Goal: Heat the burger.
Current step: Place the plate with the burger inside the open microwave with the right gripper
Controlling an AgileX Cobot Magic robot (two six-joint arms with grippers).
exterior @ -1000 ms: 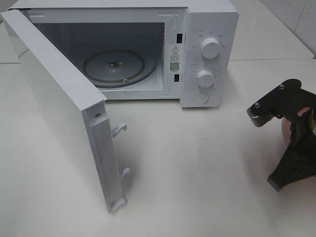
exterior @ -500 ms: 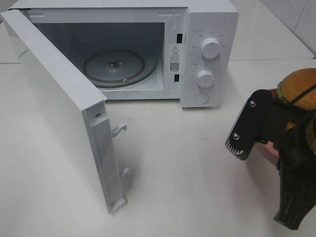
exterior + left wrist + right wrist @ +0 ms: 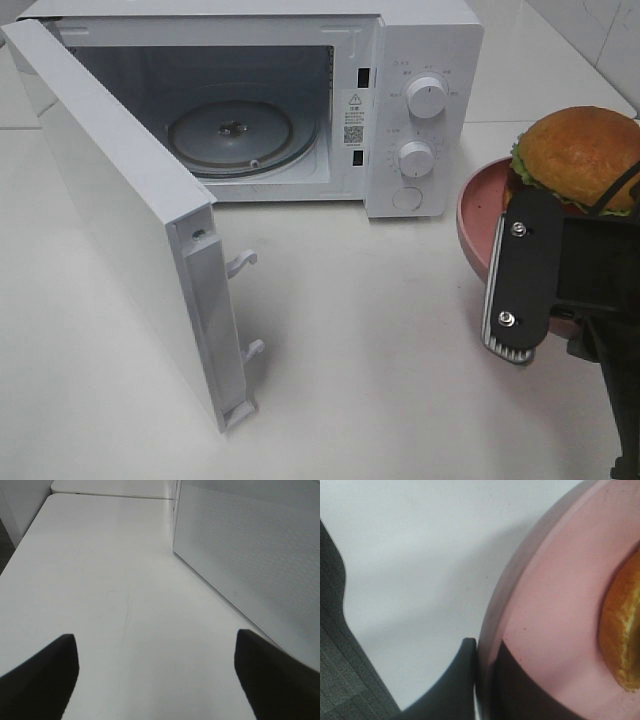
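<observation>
Right wrist: burger (image 3: 622, 630) on plate (image 3: 555, 605) pinched by right hand (image 3: 481, 680).

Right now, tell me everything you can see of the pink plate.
The pink plate is round, smooth and plastic-looking, with a raised rim. It is at the high view's right edge, right of the microwave, seemingly held above the table. The burger rests on it. The right gripper is shut on its rim, one finger inside, one outside.

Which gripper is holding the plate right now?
The right gripper, shut on the rim of the pink plate carrying the burger; the left gripper hangs open over the table, holding nothing.
</observation>
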